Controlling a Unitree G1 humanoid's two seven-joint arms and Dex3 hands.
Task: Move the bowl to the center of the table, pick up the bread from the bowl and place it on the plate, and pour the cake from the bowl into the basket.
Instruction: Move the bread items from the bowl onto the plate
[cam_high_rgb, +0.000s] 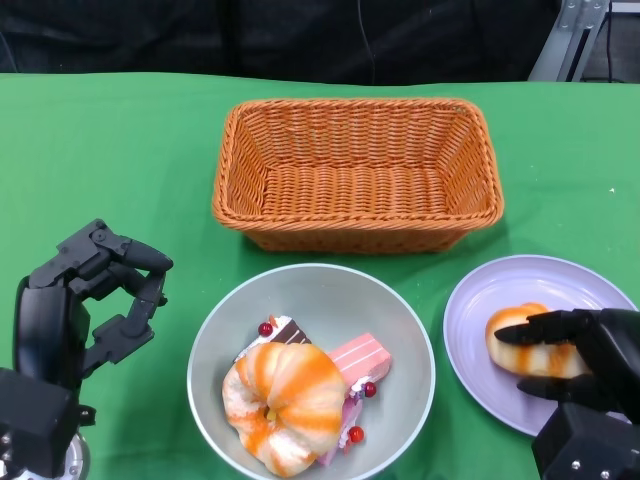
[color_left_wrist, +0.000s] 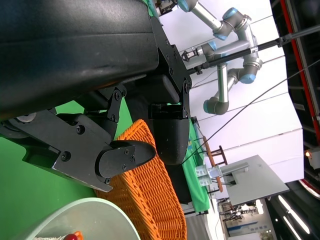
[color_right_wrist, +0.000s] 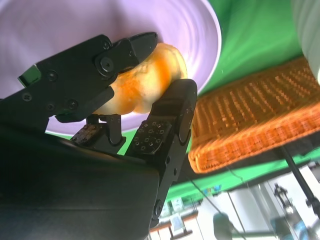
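Down at the near left, the left hand (cam_high_rgb: 95, 300) hangs well above the green table (cam_high_rgb: 120, 160), holding nothing, fingers curled in with little gap between them, so it's shut and empty. Just to its right sits the grey bowl (cam_high_rgb: 400, 330), near but not touching the hand. Inside it there's a big orange-and-white swirled bread (cam_high_rgb: 285, 400) toward the front, with a pink cake slice (cam_high_rgb: 360, 357) and a chocolate-topped cake piece (cam_high_rgb: 283, 330) tucked behind and beside it, plus a few little red berries. Beyond the bowl, farther out than either hand, is the orange wicker basket (cam_high_rgb: 355, 175), nothing in it as far as I can see. Moving right, the lavender plate (cam_high_rgb: 500, 290) sits beside the bowl, and a smaller bread roll (cam_high_rgb: 530, 345) is lying on it. The right hand (cam_high_rgb: 580, 355) has its fingers wrapped around that roll; the right wrist view shows fingers (color_right_wrist: 172, 120) pressed on both sides of it.
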